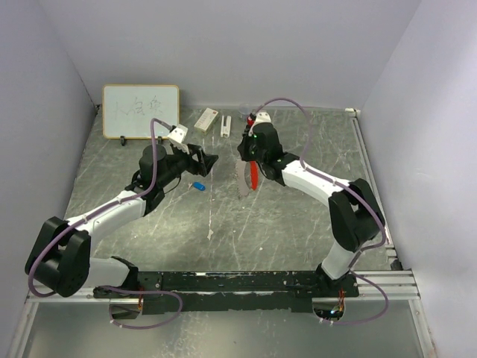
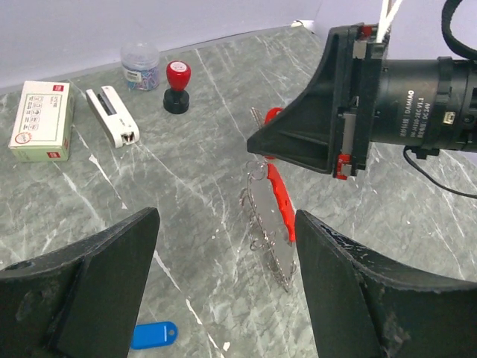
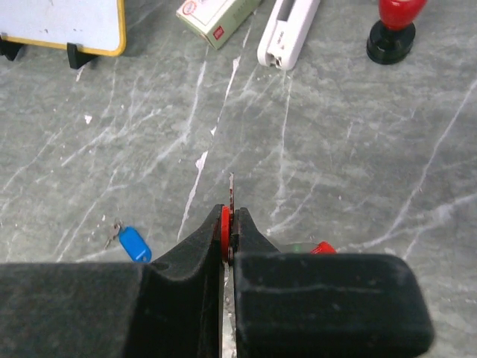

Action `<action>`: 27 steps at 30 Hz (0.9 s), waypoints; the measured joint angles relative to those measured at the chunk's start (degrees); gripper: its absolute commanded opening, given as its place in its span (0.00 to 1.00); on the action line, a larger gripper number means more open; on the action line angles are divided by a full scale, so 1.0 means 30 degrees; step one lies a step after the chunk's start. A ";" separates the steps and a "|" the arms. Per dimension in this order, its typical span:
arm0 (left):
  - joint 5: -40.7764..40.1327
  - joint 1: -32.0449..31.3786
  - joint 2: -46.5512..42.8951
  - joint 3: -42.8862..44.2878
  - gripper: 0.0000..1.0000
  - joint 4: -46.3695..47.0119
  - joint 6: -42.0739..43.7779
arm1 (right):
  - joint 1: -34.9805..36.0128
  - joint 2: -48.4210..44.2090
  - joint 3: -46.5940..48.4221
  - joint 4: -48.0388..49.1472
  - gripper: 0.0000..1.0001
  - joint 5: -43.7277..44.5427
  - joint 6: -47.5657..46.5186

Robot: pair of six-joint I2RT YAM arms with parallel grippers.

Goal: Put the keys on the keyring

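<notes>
Top external shows the left gripper (image 1: pixel 209 162) spread wide above a marbled grey tabletop (image 1: pixel 283 224). The blue-headed key (image 1: pixel 197 186), a rounded plastic tab, lies flat just beside it. Rightwards, the right gripper (image 3: pixel 228 222) is pinched on the keyring, whose thin silver edge juts past the fingertips. The keyring (image 2: pixel 279 195), a curved red strap with a dull grey strip, is held in that gripper.

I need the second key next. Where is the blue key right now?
In the top view the blue key lies on the table, left of centre, just on the near side of the open left claw, not touching it.
</notes>
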 measured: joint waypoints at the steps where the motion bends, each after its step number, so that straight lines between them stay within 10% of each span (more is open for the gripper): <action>1: 0.0015 0.0044 0.0000 -0.0015 0.84 0.0007 0.0000 | 0.0000 0.0211 0.0160 0.0066 0.00 -0.0073 0.0022; 11: 0.0117 0.0204 0.0000 -0.0036 0.84 0.0044 -0.0160 | 0.0000 0.2171 0.2331 0.1457 0.00 -0.0743 0.0036; 19: 0.0219 0.0204 0.0000 -0.0066 0.84 0.0051 -0.0277 | -0.0058 0.3526 0.2477 0.2594 0.57 -0.1632 0.0503; 27: 0.0248 0.0270 0.0000 -0.0087 0.80 0.0066 -0.0415 | -0.0204 0.2608 0.0998 0.3300 0.65 -0.1610 0.0561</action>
